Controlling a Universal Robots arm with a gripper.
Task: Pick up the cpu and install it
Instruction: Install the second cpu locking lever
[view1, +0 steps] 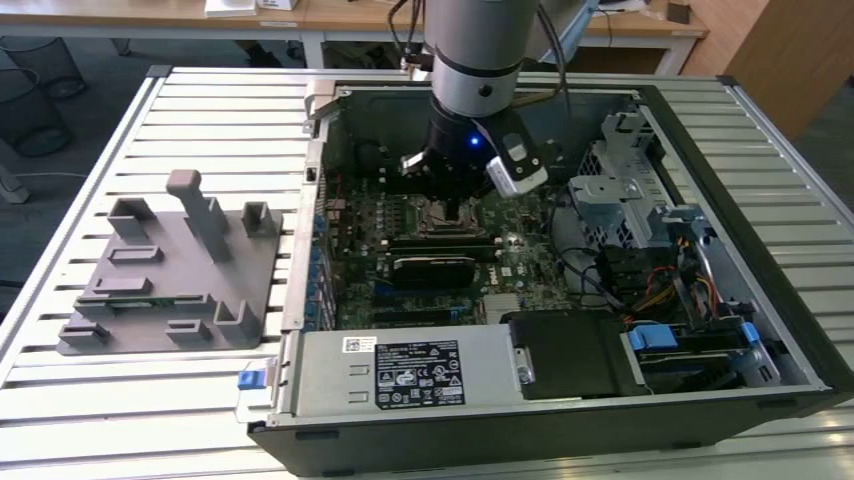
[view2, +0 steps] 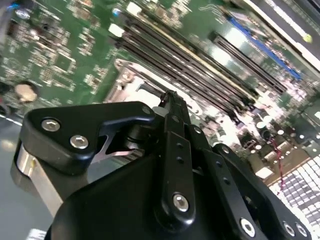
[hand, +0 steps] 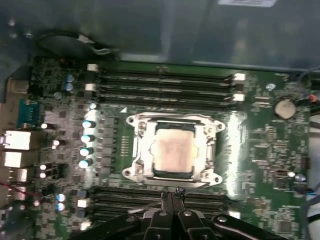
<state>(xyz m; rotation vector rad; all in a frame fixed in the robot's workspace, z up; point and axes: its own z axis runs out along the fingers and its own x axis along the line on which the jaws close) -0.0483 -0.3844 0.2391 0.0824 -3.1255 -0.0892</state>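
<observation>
Your exterior view looks from high above and in front, tilted down on the slatted white metal table (view1: 174, 390). It stands far enough back to take in the whole open black computer case (view1: 534, 430), with the grey plastic holder block with upright posts (view1: 174, 270) at 9 o'clock from the case.

Your first wrist view looks straight down, from close by, on the green motherboard (hand: 265, 150); the metal-framed square socket (hand: 172, 150) lies in the middle.

Your second wrist view sits very near, behind the black gripper (view2: 167, 100), and looks obliquely along it at the same board.

All three views share this socket area of the motherboard.
</observation>
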